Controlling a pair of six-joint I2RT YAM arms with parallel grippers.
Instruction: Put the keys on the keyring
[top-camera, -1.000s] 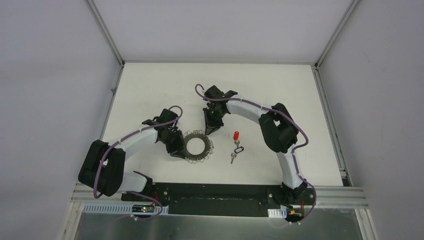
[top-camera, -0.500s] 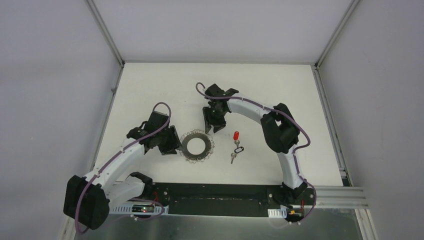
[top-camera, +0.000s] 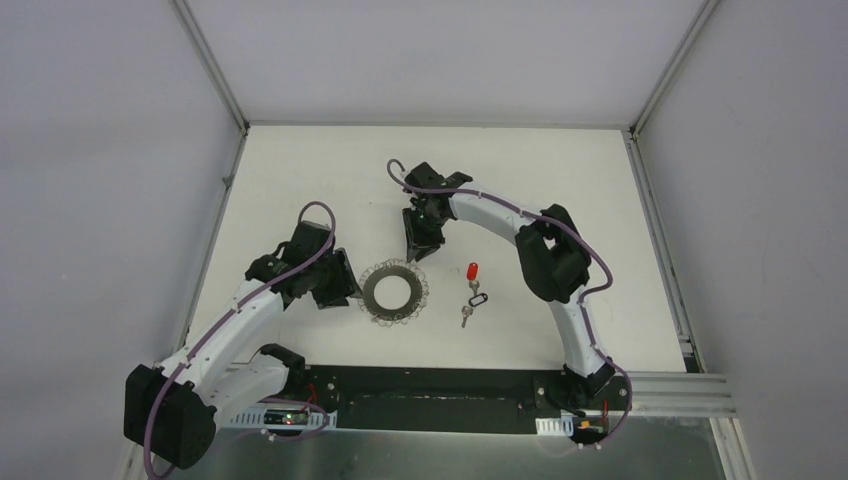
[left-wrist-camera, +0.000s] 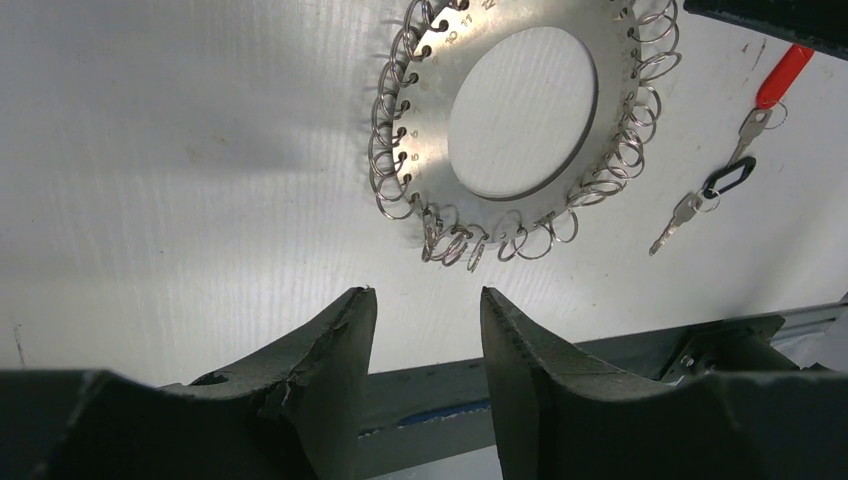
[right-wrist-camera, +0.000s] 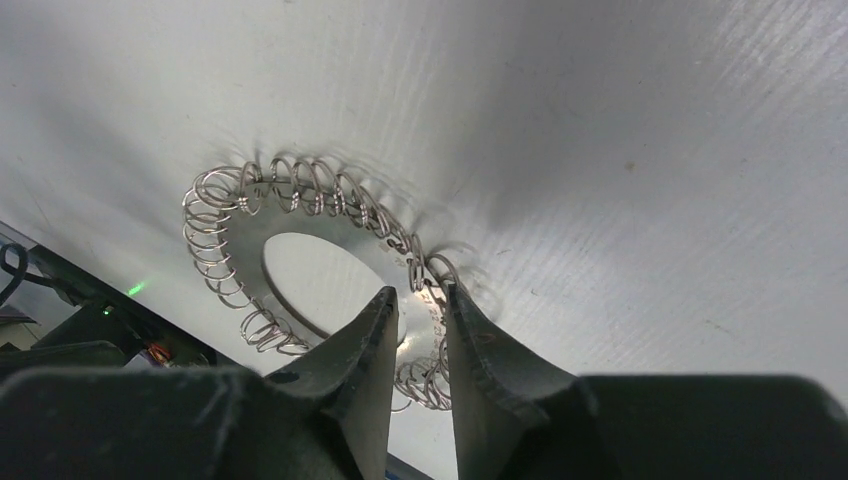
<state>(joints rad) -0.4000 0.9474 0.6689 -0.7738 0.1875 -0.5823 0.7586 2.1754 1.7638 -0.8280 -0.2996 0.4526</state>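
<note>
The keyring (top-camera: 366, 292), a flat silvery disc fringed with wire loops, lies on the white table. It fills the top of the left wrist view (left-wrist-camera: 425, 120) and lies beyond the right fingers (right-wrist-camera: 300, 222). The keys (top-camera: 472, 294) lie to its right: a red-headed key (left-wrist-camera: 782, 75), a dark loop (left-wrist-camera: 727, 178) and a small silver key (left-wrist-camera: 680, 215). My left gripper (top-camera: 343, 290) (left-wrist-camera: 425, 295) is open just left of the ring, empty. My right gripper (top-camera: 415, 252) (right-wrist-camera: 420, 290) hovers over the ring's far right edge, jaws a narrow gap apart, holding nothing.
A dark metal rail (top-camera: 440, 385) with the arm bases runs along the table's near edge. Grey walls and metal frame posts (top-camera: 215, 80) enclose the white table (top-camera: 300, 170) on three sides.
My left arm has pulled back to the left off the ring's edge and its jaws have widened. My right gripper shifted slightly and its jaws opened, then narrowed.
</note>
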